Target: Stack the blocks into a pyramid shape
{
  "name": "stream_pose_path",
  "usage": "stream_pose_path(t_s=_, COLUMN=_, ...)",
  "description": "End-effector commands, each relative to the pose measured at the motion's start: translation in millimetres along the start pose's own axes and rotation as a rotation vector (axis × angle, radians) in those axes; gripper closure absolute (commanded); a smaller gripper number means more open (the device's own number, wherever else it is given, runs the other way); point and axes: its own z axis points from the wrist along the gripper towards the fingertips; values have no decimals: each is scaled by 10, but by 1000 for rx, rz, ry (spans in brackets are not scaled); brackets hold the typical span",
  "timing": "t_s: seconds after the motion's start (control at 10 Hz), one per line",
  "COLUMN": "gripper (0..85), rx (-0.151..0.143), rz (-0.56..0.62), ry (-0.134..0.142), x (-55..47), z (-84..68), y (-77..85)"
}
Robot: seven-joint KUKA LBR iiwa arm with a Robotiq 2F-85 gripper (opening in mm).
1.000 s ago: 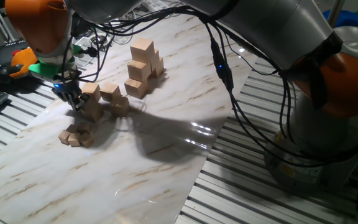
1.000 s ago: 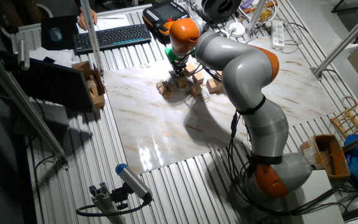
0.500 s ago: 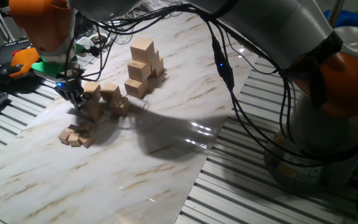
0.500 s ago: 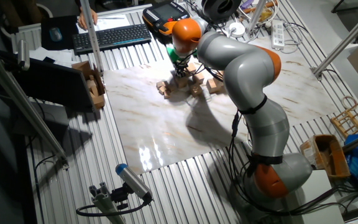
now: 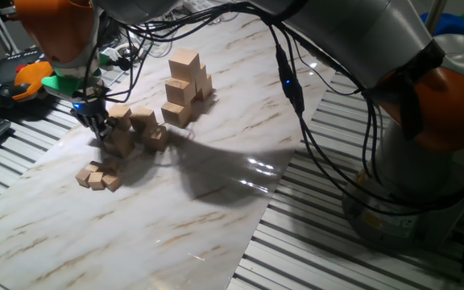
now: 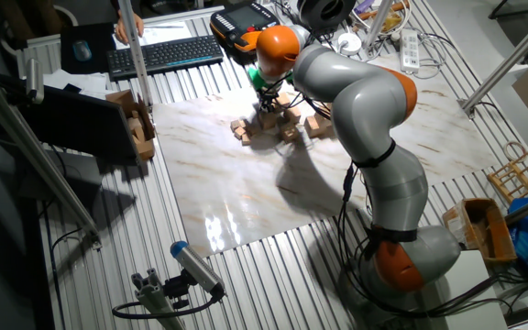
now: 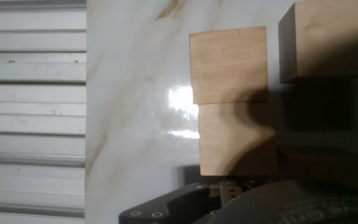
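Several pale wooden blocks lie loose near the marble board's left side; the nearest block (image 5: 120, 144) sits just right of my gripper (image 5: 99, 130). Others rest beside it (image 5: 143, 120). A small stack of blocks (image 5: 185, 84) stands farther back, also seen as the stack (image 6: 315, 125) in the other fixed view. My gripper (image 6: 266, 104) hangs low over the loose group. The hand view shows two blocks edge to edge (image 7: 229, 65) and a third block (image 7: 328, 40) at the upper right. The fingers are too dark and small to show whether they are open or shut.
A cluster of much smaller wooden cubes (image 5: 99, 176) lies in front of the loose blocks. A keyboard (image 6: 163, 55) and an orange pendant (image 6: 244, 20) sit beyond the board's far edge. Slatted metal table (image 7: 30, 93) borders the board. Arm cables (image 5: 296, 97) hang over the middle.
The gripper has barely moved beside the loose blocks. The blocks themselves look unmoved.
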Motion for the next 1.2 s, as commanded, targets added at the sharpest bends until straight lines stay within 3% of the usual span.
stream_pose_path(t_s=0.0, gripper=850, rx=-5, rz=7, ry=4, x=14, z=-5, y=-6)
stream_pose_path(t_s=0.3, gripper=850, rx=-14, rz=52, ry=-19, x=187, z=-83, y=-26)
stream_pose_path(t_s=0.5, gripper=850, rx=-11, rz=53, ry=-28, x=215, z=-188, y=-31)
stream_pose_path(t_s=0.8, gripper=850, rx=28, rz=5, ry=-12, x=132, z=-374, y=-4)
stream_pose_path(t_s=1.1, gripper=850, rx=56, rz=-39, ry=7, x=-64, z=-565, y=39)
